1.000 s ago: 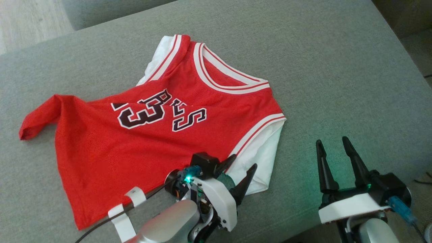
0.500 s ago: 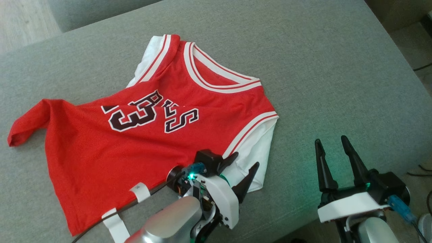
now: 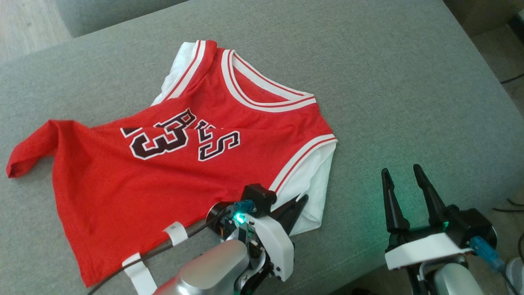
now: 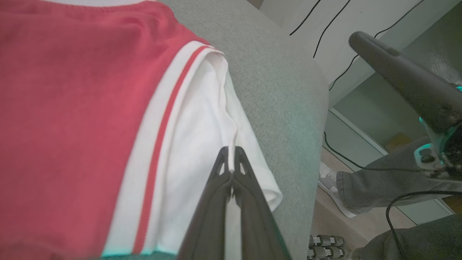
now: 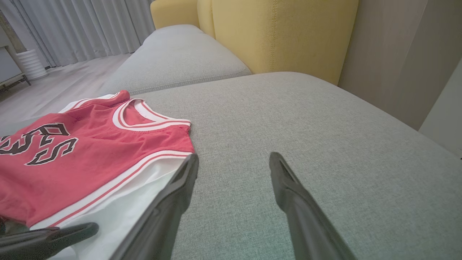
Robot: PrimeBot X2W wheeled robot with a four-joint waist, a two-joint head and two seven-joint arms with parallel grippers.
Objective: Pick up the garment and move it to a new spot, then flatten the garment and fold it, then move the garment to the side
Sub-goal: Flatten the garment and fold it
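Note:
A red basketball jersey [image 3: 184, 164] with white trim, dark lettering and a white under-layer lies spread and creased on the grey sofa cushion [image 3: 389, 82]. At its near right corner, my left gripper [image 3: 301, 200] is shut on a raised fold of the white fabric. The left wrist view shows the gripper [image 4: 231, 150] with that fold of the jersey [image 4: 72, 108] pinched between its tips. Off to the right my right gripper [image 3: 403, 172] stands open over bare cushion, nothing between its fingers. In the right wrist view the gripper [image 5: 232, 157] stays beside the jersey [image 5: 72, 151].
A yellow backrest [image 5: 281, 32] rises behind the cushion, and a second grey cushion [image 5: 173, 54] lies beyond. The cushion's right edge drops to the floor, where a person's trouser leg and shoe [image 4: 379, 180] stand among cables. Bare cushion stretches right of the jersey.
My left gripper's fingers have shut on the white fold at the jersey's near right corner. The camera has shifted a little, and the right arm has held still.

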